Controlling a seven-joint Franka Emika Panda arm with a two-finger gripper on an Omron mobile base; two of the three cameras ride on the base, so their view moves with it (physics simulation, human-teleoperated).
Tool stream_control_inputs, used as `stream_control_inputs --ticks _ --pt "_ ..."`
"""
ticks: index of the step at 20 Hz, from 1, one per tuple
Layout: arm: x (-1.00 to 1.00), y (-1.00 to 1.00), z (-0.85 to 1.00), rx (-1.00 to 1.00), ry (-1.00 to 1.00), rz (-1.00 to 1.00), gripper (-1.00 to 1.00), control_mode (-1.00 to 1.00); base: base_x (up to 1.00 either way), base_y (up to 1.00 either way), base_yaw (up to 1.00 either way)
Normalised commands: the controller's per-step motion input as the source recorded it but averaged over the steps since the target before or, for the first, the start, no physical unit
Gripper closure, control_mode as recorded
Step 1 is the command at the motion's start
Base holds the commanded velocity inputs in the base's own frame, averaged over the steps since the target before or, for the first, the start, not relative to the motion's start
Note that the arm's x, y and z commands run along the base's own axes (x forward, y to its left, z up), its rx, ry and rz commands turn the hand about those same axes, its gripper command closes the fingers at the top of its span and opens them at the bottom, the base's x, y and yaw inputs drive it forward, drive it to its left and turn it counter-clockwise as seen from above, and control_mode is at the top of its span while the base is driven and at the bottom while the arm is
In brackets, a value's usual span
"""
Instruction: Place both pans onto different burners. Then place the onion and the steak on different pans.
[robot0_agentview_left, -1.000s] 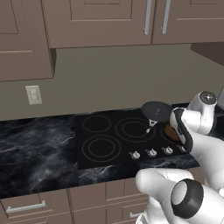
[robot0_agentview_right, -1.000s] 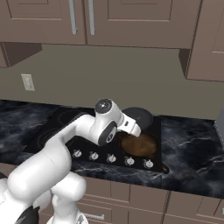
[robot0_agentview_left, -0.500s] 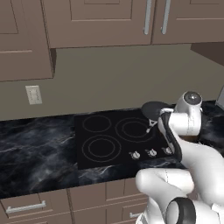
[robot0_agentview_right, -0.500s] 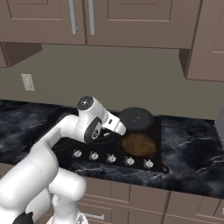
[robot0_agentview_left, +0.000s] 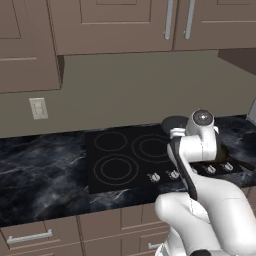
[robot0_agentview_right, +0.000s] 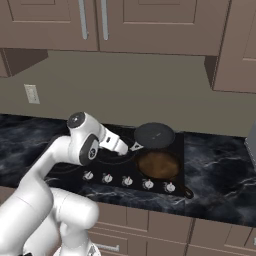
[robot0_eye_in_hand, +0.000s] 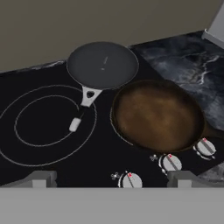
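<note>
The pincer (robot0_eye_in_hand: 112, 177) hangs over the front of the black cooktop (robot0_eye_in_hand: 52, 153), its jaws spread as wide as they go and nothing between them; the two light grey fingertips (robot0_eye_in_hand: 41, 178) show at the bottom of the hand view, well apart. Just ahead of the pincer and slightly to its right sits the brown pan (robot0_eye_in_hand: 156, 114), flat on the glass, its dark handle running off to the right edge. Farther ahead, beyond the brown pan and touching or nearly touching its rim, sits the dark pan (robot0_eye_in_hand: 102, 64) at the back of the cooktop, near the wall; its thin silver handle (robot0_eye_in_hand: 83, 109) points back toward the pincer and ends over the ring burner (robot0_eye_in_hand: 46, 124) that lies ahead-left of the pincer. That burner is bare apart from the handle tip over it. Silver knobs (robot0_eye_in_hand: 169, 162) line the cooktop's front edge right under the pincer, between the fingertips and the brown pan. In the right base view the pincer (robot0_agentview_right: 131, 148) is level with the dark pan (robot0_agentview_right: 154, 135) and just left of it, with the brown pan (robot0_agentview_right: 158, 165) in front. In the left base view the arm hides most of both pans. Whether each pan is centred on a burner cannot be told.
</note>
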Motion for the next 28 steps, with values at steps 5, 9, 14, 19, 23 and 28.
stream_control_inputs --ticks 5,9,14,19,23,28 --pt "-0.03 0.29 0.06 0.04 0.00 0.03 -1.00 -1.00 0.00 0.00 0.00" --pt "0.00 0.04 0.03 0.13 0.00 0.13 -1.00 -1.00 0.00 0.00 0.00" --pt "0.00 0.00 0.00 0.15 0.02 0.17 -1.00 -1.00 0.00 0.00 0.00" --pt "0.00 0.08 0.00 0.10 0.03 0.15 -1.00 -1.00 0.00 0.00 0.00" --pt "0.00 0.21 0.00 0.00 0.00 0.03 -1.00 -1.00 0.00 0.00 0.00" --pt "0.00 0.05 0.00 0.00 0.00 0.00 -1.00 1.00 -0.02 0.26 0.00"
